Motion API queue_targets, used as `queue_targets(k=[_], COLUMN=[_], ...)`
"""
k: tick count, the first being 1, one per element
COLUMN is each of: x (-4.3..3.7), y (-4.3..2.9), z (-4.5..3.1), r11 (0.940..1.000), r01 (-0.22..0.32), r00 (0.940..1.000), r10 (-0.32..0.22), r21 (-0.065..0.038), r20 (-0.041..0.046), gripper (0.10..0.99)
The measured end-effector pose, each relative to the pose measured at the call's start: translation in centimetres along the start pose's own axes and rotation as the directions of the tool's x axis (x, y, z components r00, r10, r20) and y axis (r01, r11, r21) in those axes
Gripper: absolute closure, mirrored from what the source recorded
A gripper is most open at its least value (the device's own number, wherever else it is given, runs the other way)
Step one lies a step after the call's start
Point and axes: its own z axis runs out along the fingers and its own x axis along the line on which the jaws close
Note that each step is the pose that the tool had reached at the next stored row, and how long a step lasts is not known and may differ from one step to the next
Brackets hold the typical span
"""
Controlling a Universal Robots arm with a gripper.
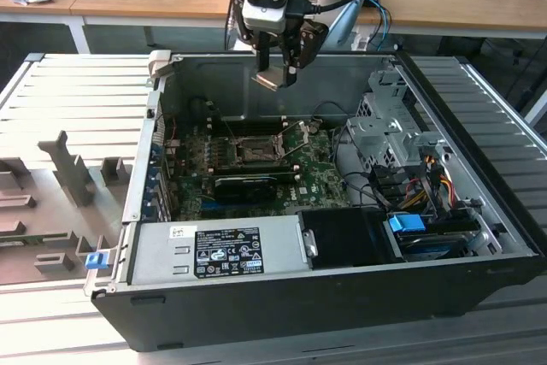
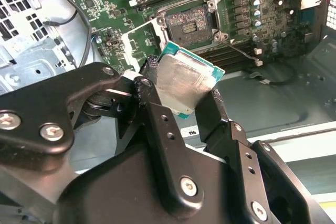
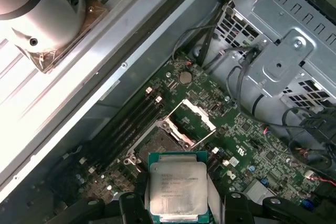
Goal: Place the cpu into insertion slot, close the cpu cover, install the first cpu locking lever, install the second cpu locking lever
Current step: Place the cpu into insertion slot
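My gripper (image 1: 279,77) hangs above the open computer case, shut on the cpu (image 1: 272,81). In both wrist views the cpu (image 2: 185,77) (image 3: 177,188) shows its silvery top and green edge, pinched between two black fingers (image 2: 157,114). Below it on the green motherboard (image 1: 316,179) lies the insertion slot (image 1: 248,150) (image 2: 189,22) (image 3: 157,144), bare, with nothing seated in it. The cpu cover (image 2: 140,39) (image 3: 195,115) stands raised at one edge of the slot. Two thin locking levers (image 1: 295,138) stick up beside the slot.
A long black card (image 1: 256,184) lies just in front of the slot. A grey power supply (image 1: 218,250) fills the case's near side. A metal drive cage (image 1: 386,136) and loose cables (image 1: 427,179) crowd the exterior view's right. Grey fixtures (image 1: 73,168) stand on the slatted table.
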Motion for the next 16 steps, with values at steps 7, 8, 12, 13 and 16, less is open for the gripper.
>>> queue_targets(k=[7, 8, 12, 13, 16], x=[0.00, 0.00, -0.01, 0.00, 0.00], y=[-0.01, -0.02, -0.02, -0.03, -0.02], z=[0.19, 0.21, 0.26, 0.27, 0.28], r11=[0.9998, 0.9998, 0.9998, 0.9998, 0.9998], r01=[-0.020, -0.020, -0.020, -0.020, -0.020], r00=[0.9998, 0.9998, 0.9998, 0.9998, 0.9998], r10=[0.020, 0.020, 0.020, 0.020, 0.020], r21=[0.000, 0.000, 0.000, 0.000, 0.000], r20=[0.0019, 0.0018, 0.0023, 0.0023, 0.0023], gripper=[0.557, 0.557, 0.557, 0.557, 0.557])
